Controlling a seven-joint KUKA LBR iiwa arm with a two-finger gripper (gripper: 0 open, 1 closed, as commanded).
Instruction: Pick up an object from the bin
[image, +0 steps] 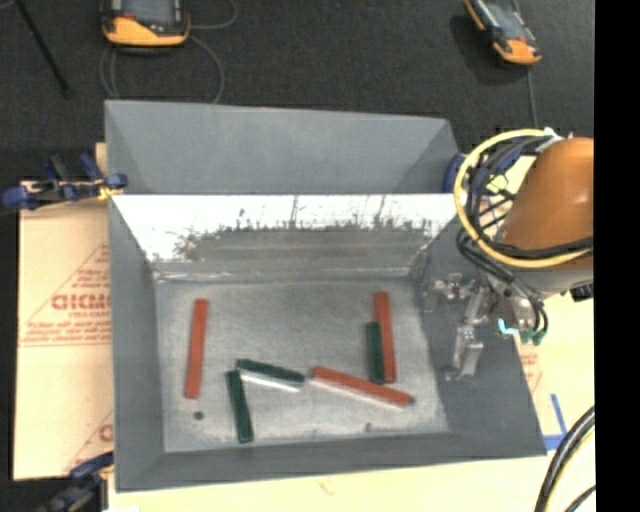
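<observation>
My gripper (466, 345) hangs over the bin's right sloping wall, just right of the floor. Nearest to it, an upright red stick (384, 335) lies beside a shorter dark green stick (373, 352), the two touching side by side at the floor's right. Below them a red stick with a pale end (362, 387) lies slanted along the front, its right tip closest to the gripper. Nothing shows in the gripper.
Further left lie a green and white stick (270, 375), a dark green stick (240, 406) and a long red stick (196, 348) by the left wall. The arm's orange cover and cables sit above the right rim.
</observation>
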